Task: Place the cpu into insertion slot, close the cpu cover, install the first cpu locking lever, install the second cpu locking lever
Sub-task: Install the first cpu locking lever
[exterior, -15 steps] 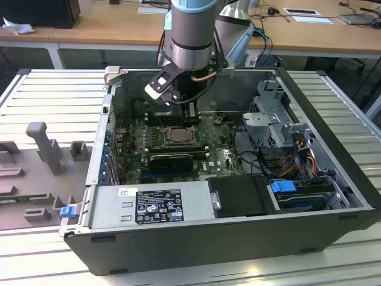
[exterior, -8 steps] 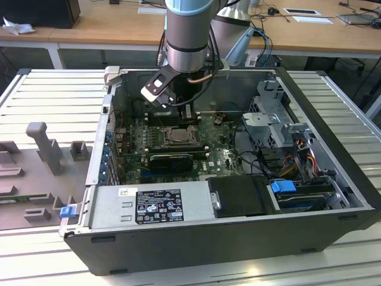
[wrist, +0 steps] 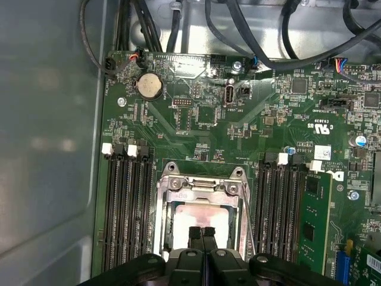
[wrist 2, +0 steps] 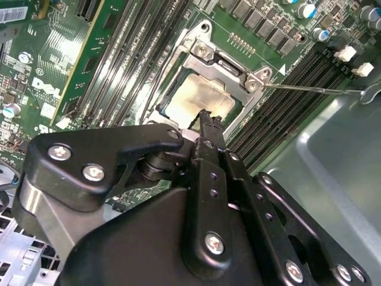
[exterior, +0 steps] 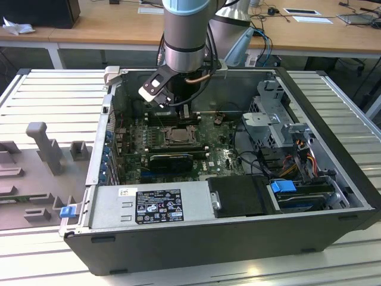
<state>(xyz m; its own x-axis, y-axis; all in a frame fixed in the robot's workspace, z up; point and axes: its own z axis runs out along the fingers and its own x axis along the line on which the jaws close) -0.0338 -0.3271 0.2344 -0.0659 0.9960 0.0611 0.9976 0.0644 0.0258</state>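
The cpu shows its pale silver top inside the insertion slot on the green board; I also see the cpu in the second wrist view. The cpu cover lies down over it as a metal frame, and the chip shows through its window; the cpu cover looks the same in the second wrist view. My gripper hangs just above the chip's near edge, shut with nothing between the fingers. A thin wire locking lever sticks out sideways from the socket. In the exterior view the gripper hovers over the socket.
Long black memory slots flank the socket on both sides. The open computer case has a drive cage and cables at the exterior view's right and a power supply in front. A grey fixture stands at the left.
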